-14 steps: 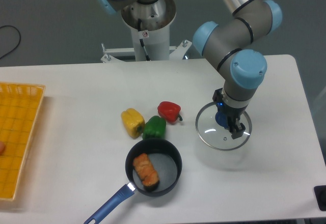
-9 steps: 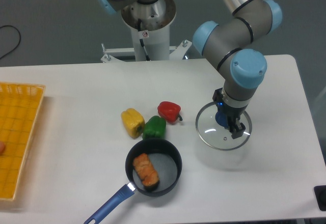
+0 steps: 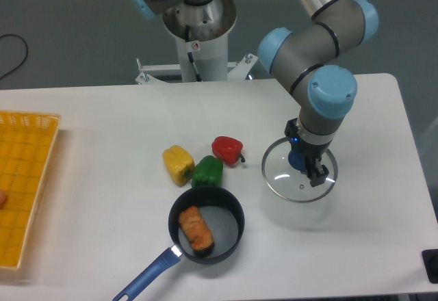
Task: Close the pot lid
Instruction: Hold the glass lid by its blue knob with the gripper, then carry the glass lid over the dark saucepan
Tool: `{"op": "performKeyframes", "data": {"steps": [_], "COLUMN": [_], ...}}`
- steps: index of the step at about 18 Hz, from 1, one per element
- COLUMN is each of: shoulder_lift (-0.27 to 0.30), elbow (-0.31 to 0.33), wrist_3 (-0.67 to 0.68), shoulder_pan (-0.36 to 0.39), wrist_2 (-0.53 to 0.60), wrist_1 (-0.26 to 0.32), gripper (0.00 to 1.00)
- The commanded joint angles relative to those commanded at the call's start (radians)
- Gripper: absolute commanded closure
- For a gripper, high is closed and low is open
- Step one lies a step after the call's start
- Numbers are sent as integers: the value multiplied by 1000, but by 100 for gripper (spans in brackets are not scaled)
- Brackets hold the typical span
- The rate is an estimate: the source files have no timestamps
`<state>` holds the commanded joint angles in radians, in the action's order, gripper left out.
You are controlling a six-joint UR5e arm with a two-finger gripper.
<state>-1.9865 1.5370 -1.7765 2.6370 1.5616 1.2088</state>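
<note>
Pot lid (image 3: 299, 172) knob between the jaws (image 3: 306, 164)

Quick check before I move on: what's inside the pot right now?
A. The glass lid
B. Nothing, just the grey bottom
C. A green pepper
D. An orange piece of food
D: an orange piece of food lies in the pot, while the green pepper sits on the table just beyond the rim and the pot lid is off to the right under the hand.

three peppers (image 3: 207, 162), one pot (image 3: 217, 236), one lid (image 3: 277, 174), one basket (image 3: 20, 191)
</note>
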Motion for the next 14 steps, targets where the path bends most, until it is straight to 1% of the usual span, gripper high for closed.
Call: {"op": "performKeyframes", "data": {"steps": [6, 14], "shoulder_lift": [-2, 0], "elbow": [0, -14], "wrist_3": [64, 209], "shoulder_pan": [-46, -143], "wrist_2": [3, 0], "wrist_1": [0, 0], "gripper": [45, 45]}}
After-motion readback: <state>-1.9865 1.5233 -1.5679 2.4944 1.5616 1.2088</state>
